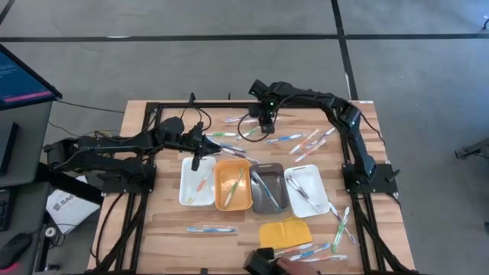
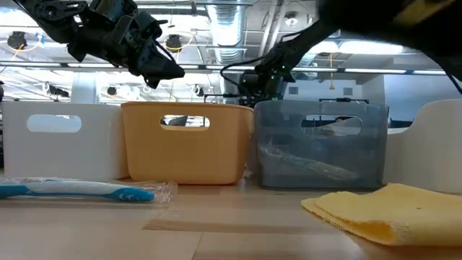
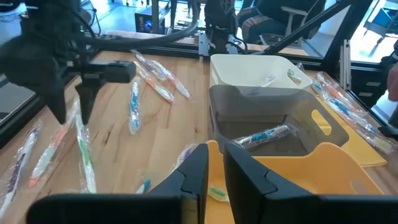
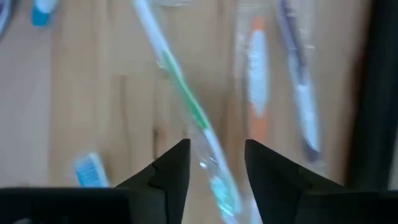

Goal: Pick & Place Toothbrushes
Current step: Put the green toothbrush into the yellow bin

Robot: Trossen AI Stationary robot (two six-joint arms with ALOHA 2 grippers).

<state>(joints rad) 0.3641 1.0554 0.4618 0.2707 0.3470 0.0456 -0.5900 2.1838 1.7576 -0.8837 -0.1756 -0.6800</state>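
Four trays (image 1: 268, 191) mid-table, toothbrushes (image 1: 290, 139) scattered far side. Right gripper (image 4: 216, 163) reaches far, fingers narrowly apart astride a green toothbrush (image 4: 186, 102). Left gripper (image 3: 214, 169) nearly closed, empty, above orange tray (image 1: 232, 186).

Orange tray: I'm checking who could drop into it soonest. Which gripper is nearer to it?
Left. The left gripper hangs at the orange tray's far left corner, beside the white tray. The right gripper is farther off, above the loose toothbrushes.
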